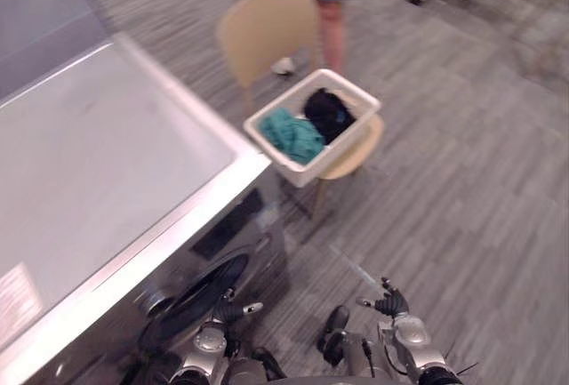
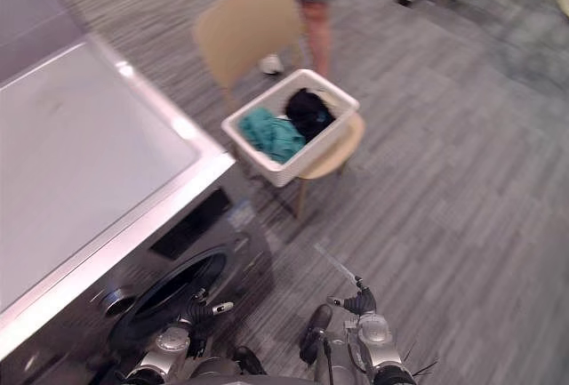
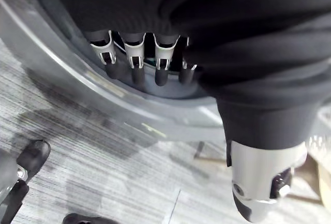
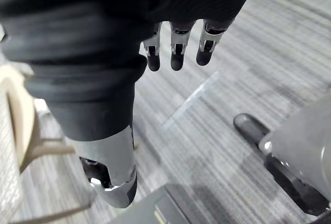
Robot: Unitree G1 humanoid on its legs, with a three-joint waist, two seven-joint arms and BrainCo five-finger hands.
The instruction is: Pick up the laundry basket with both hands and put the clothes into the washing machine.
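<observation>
Laundry basket, white, is sitting on the seat of a tan chair, overhanging its left edge, and is holding a teal garment beside a black garment. Washing machine is standing to the left. Left hand and right hand are hanging low, well apart from the basket, fingers straight and grasping nothing. A person's legs are standing behind the chair

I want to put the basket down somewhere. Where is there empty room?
The washing machine has a bare flat top, and the floor right of the chair is bare too. The chair seat is crowded: the laundry basket takes most of it, and a person stands behind.
</observation>
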